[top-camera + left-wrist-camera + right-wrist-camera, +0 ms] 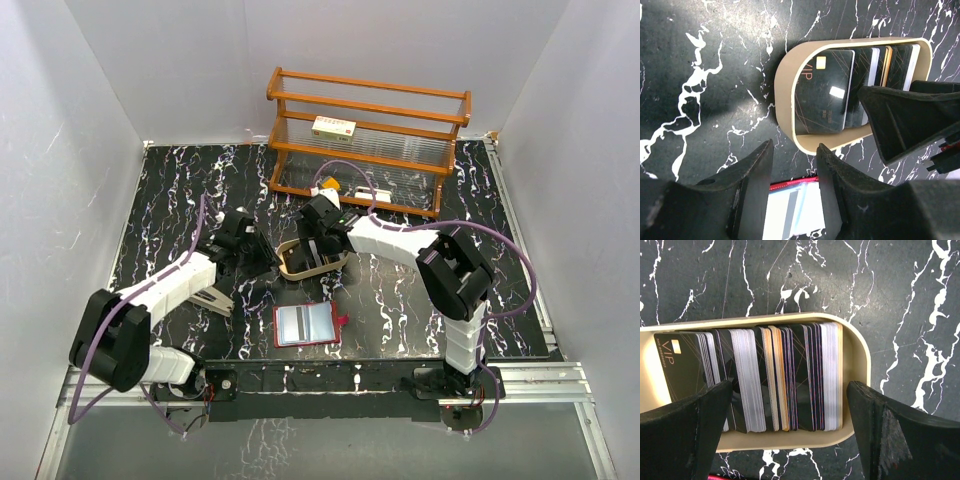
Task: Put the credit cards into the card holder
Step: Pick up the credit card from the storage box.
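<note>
The credit cards stand on edge in a packed row inside a tan oval tray; they are black, grey, white and yellow. A black VIP card leans at the row's end. My right gripper hangs over the tray, wide open, one finger on each side of the row and gripping nothing. My left gripper hovers just left of the tray, jaws apart with nothing between them. The card holder lies open near the front, red edge and bluish pockets showing, and the card holder also shows between my left fingers.
A wooden rack stands at the back with a white box on it and an orange piece by its foot. White walls close in the black marbled table on three sides.
</note>
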Available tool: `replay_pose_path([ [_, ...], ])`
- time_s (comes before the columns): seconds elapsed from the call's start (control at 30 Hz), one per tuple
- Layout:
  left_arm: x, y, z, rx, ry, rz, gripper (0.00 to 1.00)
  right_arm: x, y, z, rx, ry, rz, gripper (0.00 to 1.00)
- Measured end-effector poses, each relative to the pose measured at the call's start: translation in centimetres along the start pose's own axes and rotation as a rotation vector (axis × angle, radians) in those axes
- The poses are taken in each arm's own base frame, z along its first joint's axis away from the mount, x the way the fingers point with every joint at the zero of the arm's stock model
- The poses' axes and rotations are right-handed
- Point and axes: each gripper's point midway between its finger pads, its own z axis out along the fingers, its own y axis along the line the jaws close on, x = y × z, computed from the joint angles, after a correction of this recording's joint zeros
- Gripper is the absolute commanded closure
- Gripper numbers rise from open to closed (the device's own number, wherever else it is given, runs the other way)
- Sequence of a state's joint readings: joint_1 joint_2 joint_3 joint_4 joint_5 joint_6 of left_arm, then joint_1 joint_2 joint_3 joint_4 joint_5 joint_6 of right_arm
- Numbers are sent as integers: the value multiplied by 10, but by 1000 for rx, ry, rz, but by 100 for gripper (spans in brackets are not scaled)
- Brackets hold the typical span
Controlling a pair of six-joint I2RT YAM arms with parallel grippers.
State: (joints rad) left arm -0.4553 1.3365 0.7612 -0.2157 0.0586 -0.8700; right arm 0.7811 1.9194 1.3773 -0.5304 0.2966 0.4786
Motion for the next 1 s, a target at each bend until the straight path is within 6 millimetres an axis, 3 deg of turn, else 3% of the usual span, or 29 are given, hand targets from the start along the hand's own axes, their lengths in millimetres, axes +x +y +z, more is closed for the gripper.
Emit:
replay_pose_path([
  [0.3, 5, 3, 28, 8, 46, 6, 75, -3, 1, 7, -38, -10, 24, 2],
  [0.5, 10, 5, 40, 15, 75, 22, 81, -1, 7, 7, -162, -12, 69, 5],
  [0.7, 9, -1, 42, 55, 76, 49, 87, 0, 13, -13, -343, -14, 132, 7],
  [1.0, 10, -8, 46, 108, 89, 60, 88, -13, 42, -37, -530, -35, 138, 8],
])
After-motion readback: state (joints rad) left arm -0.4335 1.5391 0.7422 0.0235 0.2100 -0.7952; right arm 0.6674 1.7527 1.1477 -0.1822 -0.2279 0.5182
